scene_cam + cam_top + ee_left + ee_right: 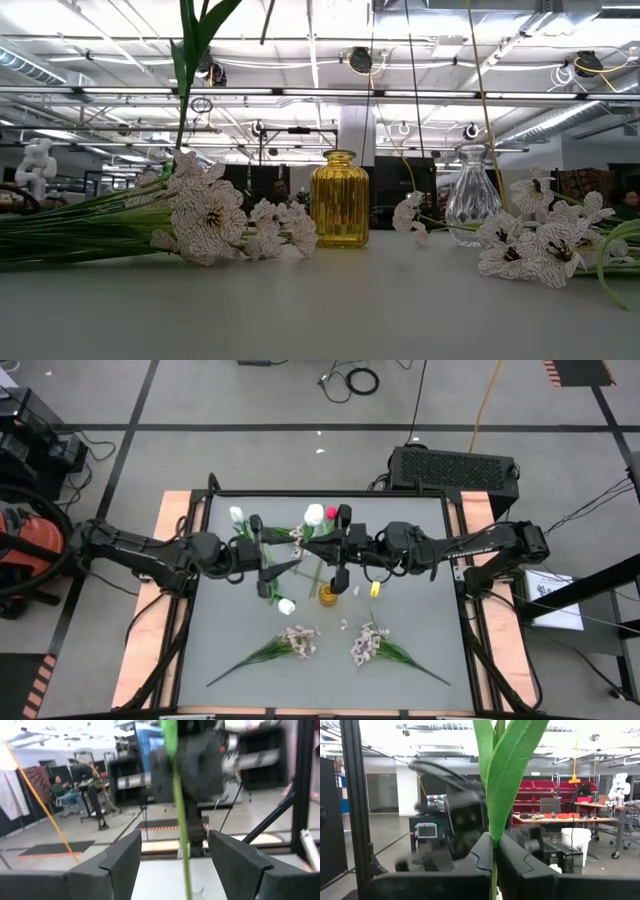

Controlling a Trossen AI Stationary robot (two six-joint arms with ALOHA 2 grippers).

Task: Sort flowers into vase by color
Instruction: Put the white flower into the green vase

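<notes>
Above the table's middle my right gripper (494, 847) is shut on an upright green flower stem with a long leaf (507, 775). My left gripper (173, 840) faces it from the left and is open. A green stem (181, 830) stands in its gap and touches neither finger. A white tulip head (314, 513) and a pink one (331, 513) show just beyond the two grippers; I cannot tell which belongs to the held stem. The yellow vase (340, 200) and a clear glass vase (472, 195) stand on the table nearer the front. My right gripper pinches the stem (493, 870) between its two fingers, just below the foot of the long leaf. The fingers come level from the table's right and lie across the stem. The stem stands upright, and the leaf rises above the fingers.
Two sprays of pale blossoms (300, 640) (366, 645) lie near the front edge. One white tulip (237, 515) is at the far left and another (287, 605) is left of the yellow vase. A leafy stem (184, 90) comes down behind the left spray.
</notes>
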